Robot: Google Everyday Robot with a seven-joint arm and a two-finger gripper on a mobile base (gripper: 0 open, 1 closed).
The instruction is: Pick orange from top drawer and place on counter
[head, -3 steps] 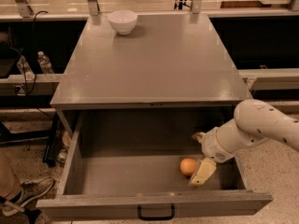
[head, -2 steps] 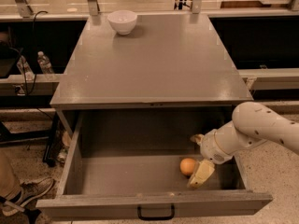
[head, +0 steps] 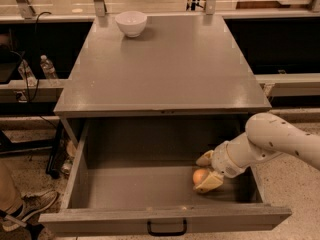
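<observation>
The top drawer (head: pixel 120 189) is pulled wide open below the counter (head: pixel 165 64), its black handle at the front centre. The orange (head: pixel 200 175) lies on the drawer floor at the right side. My gripper (head: pixel 205 172) is down inside the drawer with its pale fingers on either side of the orange, one behind it and one in front. The white arm reaches in from the right, over the drawer's right wall.
A white bowl (head: pixel 131 23) stands at the back left of the counter. Metal posts rise behind the counter. A water bottle (head: pixel 48 67) stands at the left. A person's shoe (head: pixel 30 206) is on the speckled floor at the lower left.
The gripper has shifted slightly left, its fingers now straddling the orange. The orange has stayed in place on the drawer floor.
</observation>
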